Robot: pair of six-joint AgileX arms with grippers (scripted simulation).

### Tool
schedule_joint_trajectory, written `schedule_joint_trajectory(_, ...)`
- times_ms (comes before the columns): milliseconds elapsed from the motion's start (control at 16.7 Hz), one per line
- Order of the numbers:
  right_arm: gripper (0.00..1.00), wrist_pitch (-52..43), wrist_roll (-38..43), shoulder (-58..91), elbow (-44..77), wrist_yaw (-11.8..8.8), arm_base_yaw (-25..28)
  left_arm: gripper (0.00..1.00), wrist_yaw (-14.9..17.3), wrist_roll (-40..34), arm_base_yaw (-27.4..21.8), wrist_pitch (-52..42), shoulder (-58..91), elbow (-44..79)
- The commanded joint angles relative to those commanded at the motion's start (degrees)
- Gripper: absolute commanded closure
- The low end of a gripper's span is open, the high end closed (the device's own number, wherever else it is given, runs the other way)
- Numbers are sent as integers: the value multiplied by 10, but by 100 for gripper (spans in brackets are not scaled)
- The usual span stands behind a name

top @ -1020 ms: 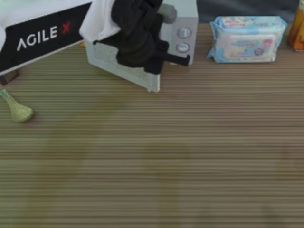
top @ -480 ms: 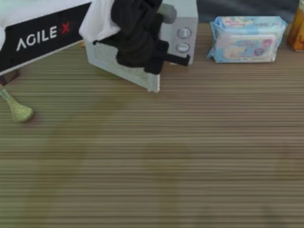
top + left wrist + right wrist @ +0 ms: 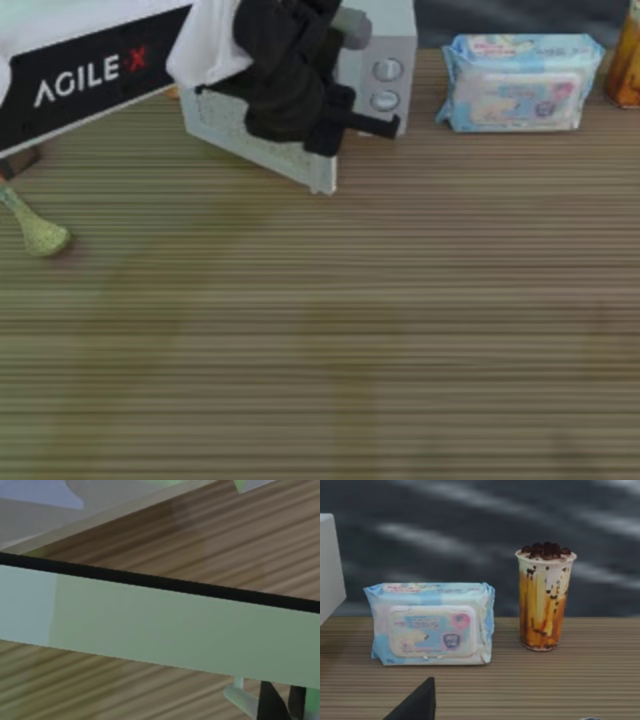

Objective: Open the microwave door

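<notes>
At the bench's far left, the microwave has its door swung partly open. The left claw sits at its free edge; grip unclear. The stiff, light panel pivots easily from that edge.

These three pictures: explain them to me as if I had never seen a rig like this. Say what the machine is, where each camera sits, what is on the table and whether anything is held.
This is a rendered simulation of two AgileX robot arms at a wooden table.

The top view looks down at a slant. In it the left gripper reaches over the microwave, whose door stands swung partly open. Whether it grips anything cannot be seen. To the right lie a wet-wipes pack and the edge of a cup. A green spoon lies at the left edge.

The left wrist view comes from a camera on that arm: it shows a pale panel edge very close, over the table.

The right wrist view, from the parked right arm's camera, shows the wipes pack and a bubble tea cup.
</notes>
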Motion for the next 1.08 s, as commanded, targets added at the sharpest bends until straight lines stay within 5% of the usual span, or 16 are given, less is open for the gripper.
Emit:
schedule_joint_trajectory(540, 0, 0, 0, 0, 0, 0, 0, 100, 42, 73, 19, 24, -47, -67)
schedule_joint_trajectory(1080, 0, 0, 0, 0, 0, 0, 0, 100, 43, 74, 19, 24, -47, -68)
